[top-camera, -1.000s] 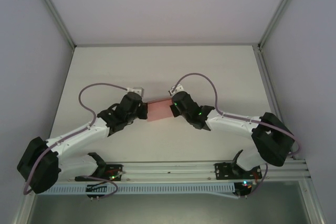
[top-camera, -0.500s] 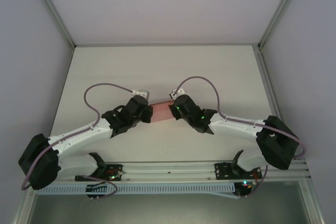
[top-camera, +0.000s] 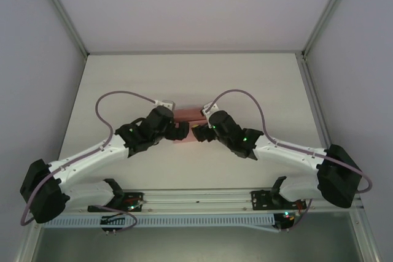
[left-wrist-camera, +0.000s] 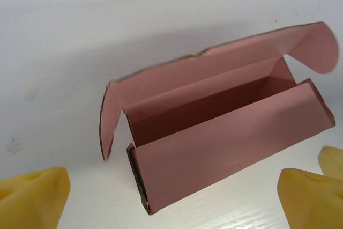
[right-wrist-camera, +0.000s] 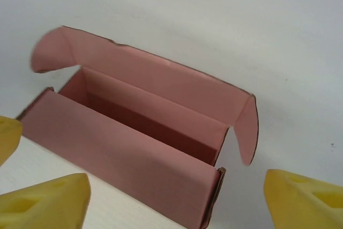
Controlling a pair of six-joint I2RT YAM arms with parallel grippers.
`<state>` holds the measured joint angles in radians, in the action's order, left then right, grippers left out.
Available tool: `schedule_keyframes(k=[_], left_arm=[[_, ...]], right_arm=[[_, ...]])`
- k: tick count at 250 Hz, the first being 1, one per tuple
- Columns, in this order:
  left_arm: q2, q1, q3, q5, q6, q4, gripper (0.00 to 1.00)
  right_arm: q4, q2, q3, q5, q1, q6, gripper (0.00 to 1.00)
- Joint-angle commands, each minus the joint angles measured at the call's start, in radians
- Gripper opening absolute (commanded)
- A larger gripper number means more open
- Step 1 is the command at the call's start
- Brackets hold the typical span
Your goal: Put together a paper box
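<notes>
The paper box (top-camera: 188, 114) is a pink card trough standing on the white table (top-camera: 258, 84). Its top is open, and its lid flap stands up along the far side with a rounded ear at each end. In the left wrist view the box (left-wrist-camera: 230, 140) lies just beyond my left gripper (left-wrist-camera: 171, 205). The yellow fingertips (left-wrist-camera: 32, 199) are spread wide and touch nothing. The right wrist view shows the box (right-wrist-camera: 118, 151) the same way, ahead of my open right gripper (right-wrist-camera: 174, 202). From above, the left gripper (top-camera: 180, 132) and right gripper (top-camera: 198, 133) meet at the box's near side.
Grey walls with metal corner posts (top-camera: 61, 13) close in the table on three sides. A rail (top-camera: 196, 199) with both arm bases runs along the near edge. A cable (top-camera: 120, 99) loops above each wrist. Bare white tabletop lies behind the box.
Both grippers have gone from shut on the box's ends to wide open and have let it go. The opened fingers reach closer together at the box's near side.
</notes>
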<state>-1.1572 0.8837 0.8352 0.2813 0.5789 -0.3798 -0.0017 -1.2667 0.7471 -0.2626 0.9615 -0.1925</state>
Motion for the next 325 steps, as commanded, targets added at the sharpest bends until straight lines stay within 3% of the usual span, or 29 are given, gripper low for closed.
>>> schedule_keyframes(k=[1, 55, 84, 120, 210, 255, 306, 325], left_arm=[[0.041, 0.002, 0.058, 0.041, 0.053, -0.056, 1.0], [0.059, -0.082, 0.081, 0.044, 0.056, -0.077, 1.0], [0.03, -0.197, 0.103, -0.045, 0.005, -0.077, 1.0], [-0.054, -0.344, 0.154, -0.219, -0.02, -0.076, 1.0], [-0.098, -0.357, 0.062, -0.341, -0.026, 0.003, 1.0], [-0.255, -0.379, 0.056, -0.458, -0.033, 0.124, 0.99], [-0.408, -0.425, 0.068, -0.535, -0.031, 0.189, 0.83], [-0.451, -0.435, 0.064, -0.538, -0.037, 0.207, 0.81]], right_arm=[[0.014, 0.067, -0.005, 0.019, 0.004, -0.012, 0.9], [-0.013, 0.123, 0.014, -0.003, -0.067, -0.09, 0.92], [-0.102, 0.1, 0.077, 0.117, -0.166, -0.125, 0.91], [-0.18, 0.054, 0.148, 0.125, -0.208, -0.106, 0.9], [-0.194, -0.122, 0.232, 0.194, -0.218, -0.115, 0.9], [-0.245, -0.344, 0.384, 0.192, -0.242, -0.132, 0.75], [-0.254, -0.519, 0.451, 0.256, -0.28, -0.16, 0.6], [-0.239, -0.554, 0.452, 0.272, -0.291, -0.163, 0.56]])
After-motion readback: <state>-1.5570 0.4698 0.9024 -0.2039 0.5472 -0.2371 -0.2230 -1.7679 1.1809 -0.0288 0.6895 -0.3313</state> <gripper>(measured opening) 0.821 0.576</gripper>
